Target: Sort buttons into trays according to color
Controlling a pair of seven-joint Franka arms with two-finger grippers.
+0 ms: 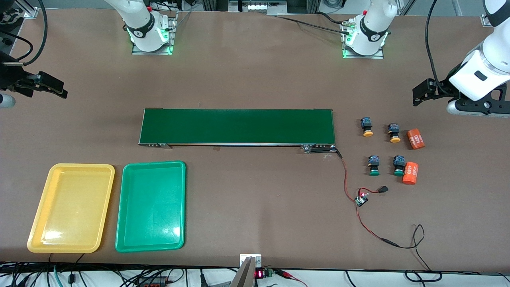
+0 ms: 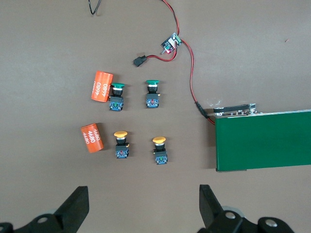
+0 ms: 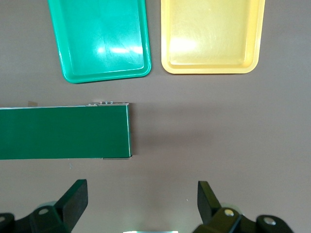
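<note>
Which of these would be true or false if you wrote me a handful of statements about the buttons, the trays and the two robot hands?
1. Both trays are empty. True: neither the yellow tray nor the green tray holds anything.
2. The buttons lie on the conveyor belt. False: all four sit on the table by the belt's end, toward the left arm's end.
3. The green buttons lie nearer the front camera than the yellow-orange buttons. True.
4. The left gripper holds a button. False: it is open and holds nothing.
5. The right gripper is shut. False: it is open, up in the air.
</note>
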